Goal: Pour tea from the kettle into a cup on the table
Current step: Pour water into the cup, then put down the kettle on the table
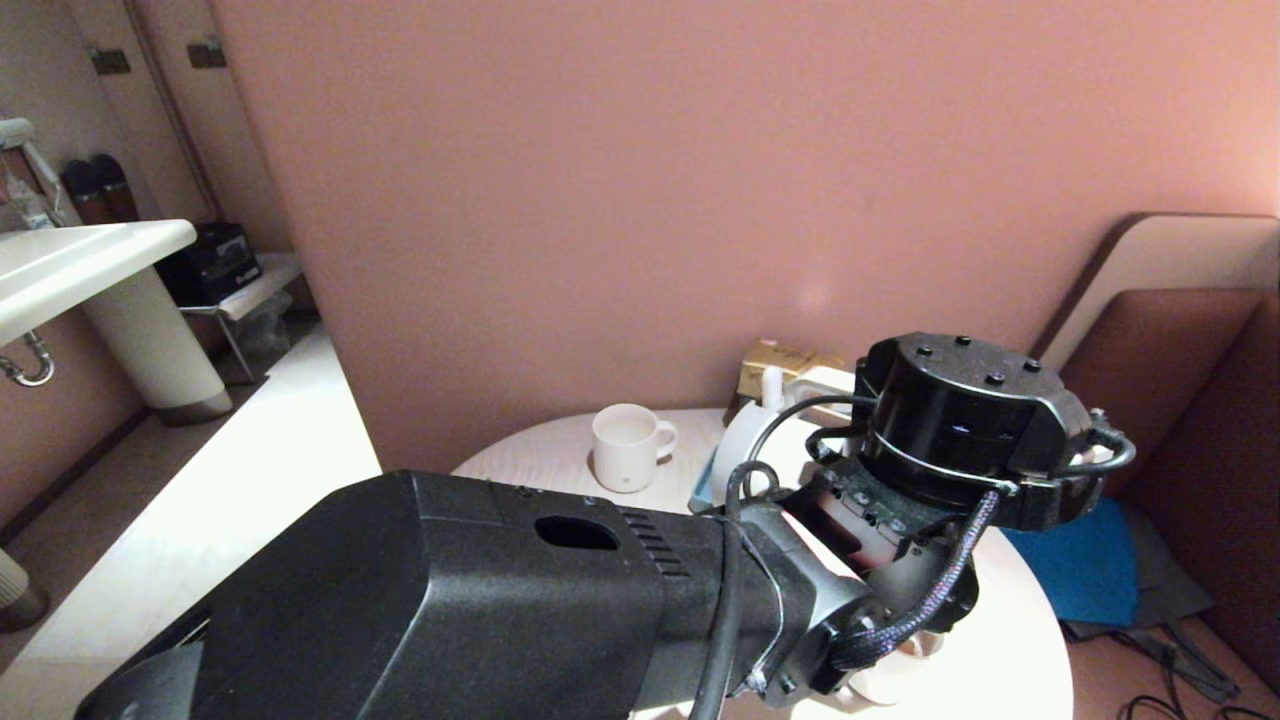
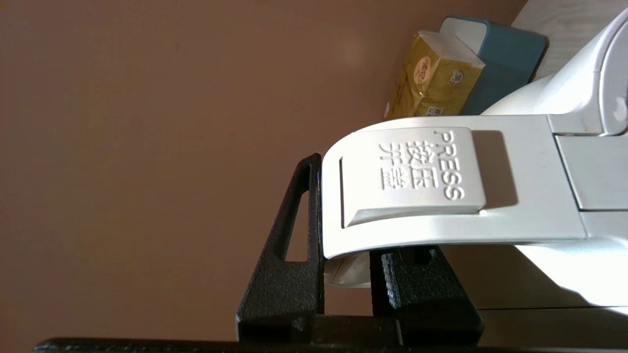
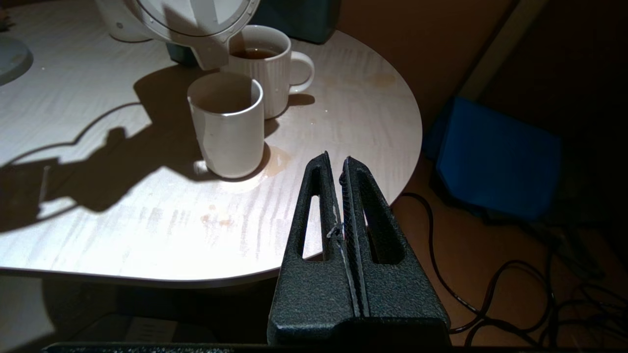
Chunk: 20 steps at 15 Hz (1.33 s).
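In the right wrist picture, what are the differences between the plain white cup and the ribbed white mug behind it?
The plain cup has smooth walls, while the ribbed mug has vertical ridges. The plain cup shows no handle; the ribbed mug has a loop handle. The ribbed mug holds dark reddish-brown tea; what the plain cup holds cannot be told. The kettle spout hangs nearer above the plain cup. Both are white, upright, on the round table.
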Available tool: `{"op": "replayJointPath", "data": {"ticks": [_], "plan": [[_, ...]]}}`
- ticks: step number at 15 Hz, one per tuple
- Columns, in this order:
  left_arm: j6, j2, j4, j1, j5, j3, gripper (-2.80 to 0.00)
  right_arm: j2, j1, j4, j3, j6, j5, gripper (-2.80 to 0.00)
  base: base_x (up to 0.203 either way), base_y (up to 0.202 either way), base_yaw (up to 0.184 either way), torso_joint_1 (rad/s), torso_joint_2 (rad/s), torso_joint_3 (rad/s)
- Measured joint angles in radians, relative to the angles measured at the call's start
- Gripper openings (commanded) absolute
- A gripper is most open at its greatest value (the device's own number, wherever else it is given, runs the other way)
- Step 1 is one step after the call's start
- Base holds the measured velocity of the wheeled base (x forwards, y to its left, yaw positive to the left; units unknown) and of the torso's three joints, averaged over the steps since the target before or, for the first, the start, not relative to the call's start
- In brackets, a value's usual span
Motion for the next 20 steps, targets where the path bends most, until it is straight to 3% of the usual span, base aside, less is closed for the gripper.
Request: {"op": "replayJointPath", "data": {"ticks": [3,8,13,16,20], "plan": [[-0.041,-0.006,0.000,0.000,0.000,0.002,-2.80,0.000,0.000,0.000,0.000,0.000,0.000,-2.80,0.000,0.000,0.000,0.000,0.00,0.000],[-0.188,-0.021,-0.019,-0.001,0.047,0.054,-2.80,0.000,0.000,0.000,0.000,0.000,0.000,-2.80,0.000,0.000,0.000,0.000,0.00,0.000],[-0.268,-0.070,-0.142,0.083,0.061,0.182,-2.80,0.000,0.000,0.000,0.000,0.000,0.000,-2.80,0.000,0.000,0.000,0.000,0.00,0.000],[-0.420,-0.114,-0.144,0.144,0.062,0.236,-2.80,0.000,0.000,0.000,0.000,0.000,0.000,-2.80,0.000,0.000,0.000,0.000,0.00,0.000],[-0.719,-0.198,-0.146,0.253,0.062,0.352,-2.80,0.000,0.000,0.000,0.000,0.000,0.000,-2.80,0.000,0.000,0.000,0.000,0.00,0.000]]}}
